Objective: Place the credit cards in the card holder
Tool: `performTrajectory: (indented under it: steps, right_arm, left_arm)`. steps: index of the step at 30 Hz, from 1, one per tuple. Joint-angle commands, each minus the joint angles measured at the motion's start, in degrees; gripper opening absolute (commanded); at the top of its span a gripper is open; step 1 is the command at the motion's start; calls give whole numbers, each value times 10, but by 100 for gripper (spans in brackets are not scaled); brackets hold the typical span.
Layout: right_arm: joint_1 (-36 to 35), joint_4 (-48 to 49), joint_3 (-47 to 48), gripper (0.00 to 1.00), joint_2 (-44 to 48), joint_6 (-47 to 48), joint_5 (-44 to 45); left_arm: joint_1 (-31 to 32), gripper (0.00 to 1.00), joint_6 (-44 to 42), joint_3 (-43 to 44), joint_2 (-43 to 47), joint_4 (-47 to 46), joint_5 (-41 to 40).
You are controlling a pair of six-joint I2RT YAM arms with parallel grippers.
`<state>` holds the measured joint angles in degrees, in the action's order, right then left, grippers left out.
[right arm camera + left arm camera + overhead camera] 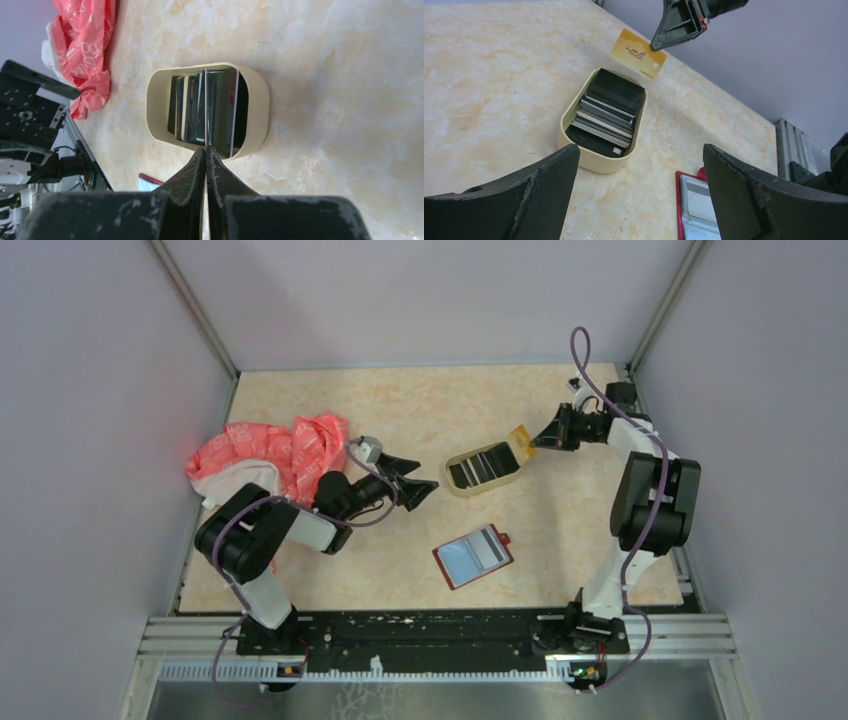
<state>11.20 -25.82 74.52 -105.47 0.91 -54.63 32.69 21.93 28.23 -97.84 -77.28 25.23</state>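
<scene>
I have my right gripper [537, 441] clamped on the gold card [638, 54] above the tray [596, 162], left gripper [426, 472] spread wide nearby.

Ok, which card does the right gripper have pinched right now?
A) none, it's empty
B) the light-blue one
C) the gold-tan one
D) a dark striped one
C: the right gripper is shut on the gold-tan card, holding it just beyond the end of the tan tray, while the dark cards sit in the tray.
</scene>
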Motion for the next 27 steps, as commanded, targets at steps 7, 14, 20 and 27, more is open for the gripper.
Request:
performTrajectory:
  steps: [7, 14, 20, 27]
  right_arm:
    - [-92, 42, -25, 0, 49, -36, -93]
    - [-184, 60, -31, 0, 53, -55, -133]
    - [-231, 84, -41, 0, 73, -76, -157]
    - [-276, 82, -39, 0, 78, -74, -166]
  left_arm:
    - [-33, 93, 264, -38, -86, -248, 48]
    - [-33, 94, 319, -36, -75, -246, 29]
    - [-33, 91, 341, -43, -62, -248, 11]
    - [-33, 78, 358, -36, -43, -248, 8]
